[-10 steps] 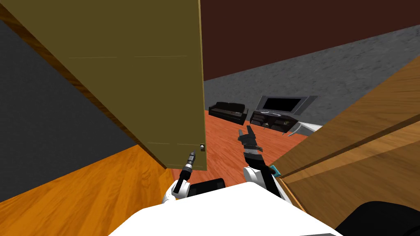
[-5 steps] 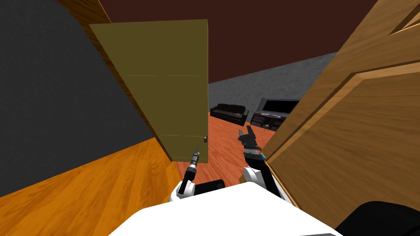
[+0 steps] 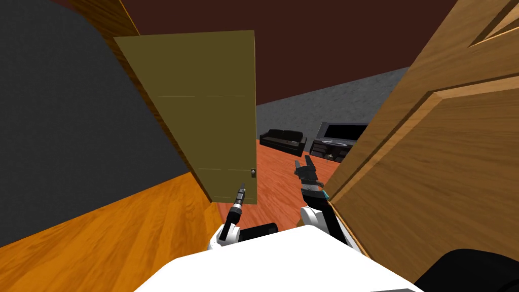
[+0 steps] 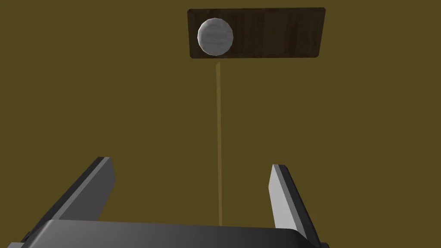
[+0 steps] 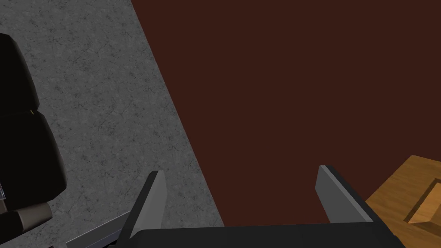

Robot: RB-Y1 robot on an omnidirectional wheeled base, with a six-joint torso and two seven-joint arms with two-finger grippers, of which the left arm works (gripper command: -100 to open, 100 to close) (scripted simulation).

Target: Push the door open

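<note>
Head view had the olive door [image 3: 202, 101] standing ajar left of the frame's centre, its grey knob [image 3: 253, 173] near the door's lower right corner. My left gripper [image 3: 241, 191] pointed at the door face just below the knob, fingers spread and holding nothing. My right gripper [image 3: 304, 165], right of centre, was likewise spread and empty.

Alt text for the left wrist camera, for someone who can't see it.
The open left gripper faces a flat olive-brown door close up. Beyond it, a round grey knob sits on a dark rectangular plate, with a thin pale line running toward the gripper.
</note>
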